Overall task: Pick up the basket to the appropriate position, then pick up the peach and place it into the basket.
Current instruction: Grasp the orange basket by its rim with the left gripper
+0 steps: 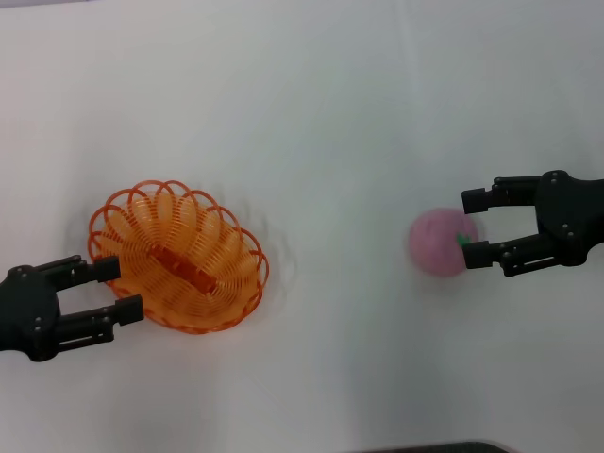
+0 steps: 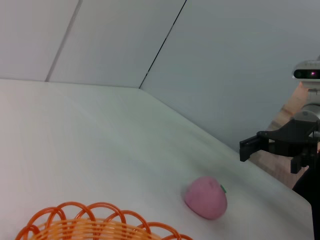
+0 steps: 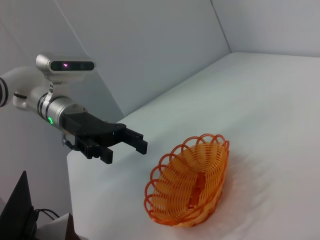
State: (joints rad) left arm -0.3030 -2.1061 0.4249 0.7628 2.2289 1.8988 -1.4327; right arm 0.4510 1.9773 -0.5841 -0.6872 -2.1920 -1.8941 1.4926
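With left gripper (image 1: 121,288) released at the basket (image 1: 177,256) rim's 8 o'clock, straddle rim squarely; right gripper (image 1: 474,226) released by the peach (image 1: 437,242).

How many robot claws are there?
2: the left gripper sits open at the basket's rim; the right gripper is open beside the peach.

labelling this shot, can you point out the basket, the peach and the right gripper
basket (image 1: 176,257), head view, on the flat orange centre strip
peach (image 1: 436,243), head view, on the pink middle of the fruit
right gripper (image 1: 474,226), head view, midway between its open fingertips
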